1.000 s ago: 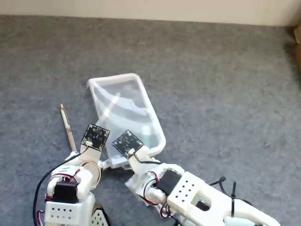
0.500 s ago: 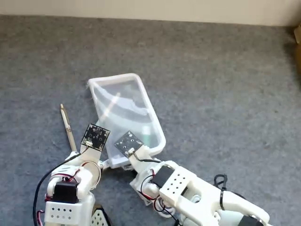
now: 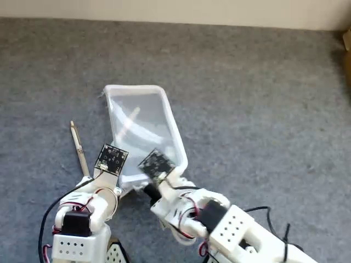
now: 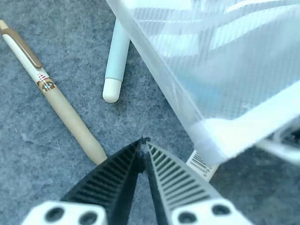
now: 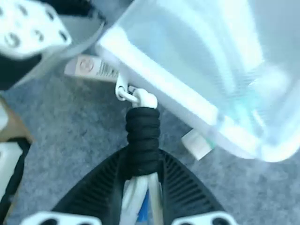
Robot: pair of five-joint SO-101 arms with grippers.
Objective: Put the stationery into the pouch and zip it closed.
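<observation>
- Lying centre-left in the high view, the pouch (image 3: 143,123) looks soft and light; it likely drags when pulled.
- Right gripper (image 5: 143,157) is clamped on the zipper pull (image 5: 142,129).
- Left gripper (image 4: 143,143) is closed, empty; grasp the stiff pen (image 4: 51,91) mid-barrel.

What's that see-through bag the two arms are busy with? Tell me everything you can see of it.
The pouch is a rounded rectangle of translucent white mesh with a solid white border, lying on the grey table. Pale stationery shows through it. A barcode tag lies at its near corner. Its zip pull, wrapped in black, is pinched in the right end effector; the left end effector sits shut just off that corner.
</observation>
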